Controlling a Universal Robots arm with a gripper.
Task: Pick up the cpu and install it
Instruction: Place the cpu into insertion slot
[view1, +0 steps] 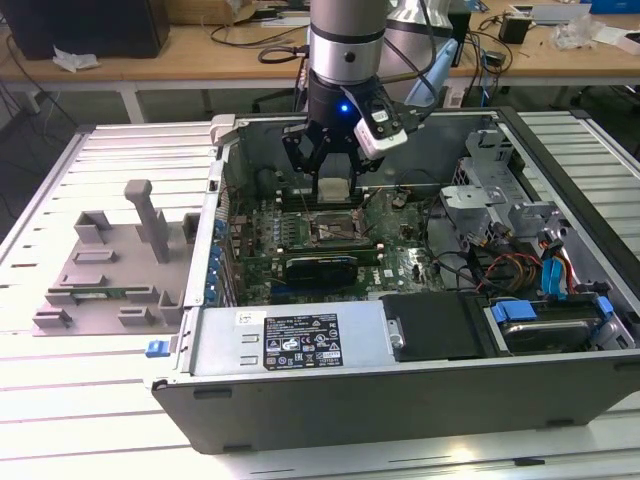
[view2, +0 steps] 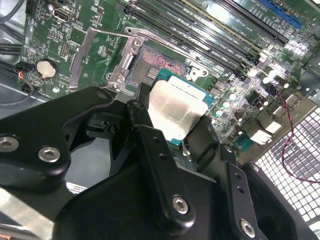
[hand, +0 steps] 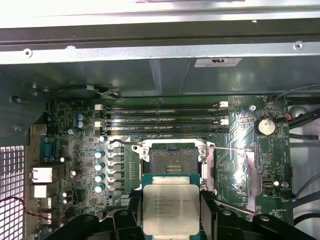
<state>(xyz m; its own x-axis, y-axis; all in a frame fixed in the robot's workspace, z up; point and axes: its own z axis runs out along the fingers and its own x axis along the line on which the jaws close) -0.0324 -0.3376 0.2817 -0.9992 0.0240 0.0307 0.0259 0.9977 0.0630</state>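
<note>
My gripper (view1: 333, 185) hangs inside the open computer case, shut on the cpu (view1: 334, 187), a small square chip with a silver top. In both wrist views the cpu (hand: 170, 208) (view2: 174, 108) sits flat between the black fingers (view2: 150, 145), held by its edges. The open motherboard socket (hand: 172, 156) (view2: 156, 65), with its metal frame lifted, lies just under and ahead of the chip. In the exterior view the socket (view1: 335, 228) is directly below the gripper, with a gap between chip and socket.
Memory slots (hand: 160, 117) run beside the socket. A coin battery (hand: 265, 126) sits on the board. The case wall (view1: 222, 190) stands at the exterior view's left, and drive cages and cables (view1: 520, 250) at its right. A grey fixture tray (view1: 110, 270) lies outside the case.
</note>
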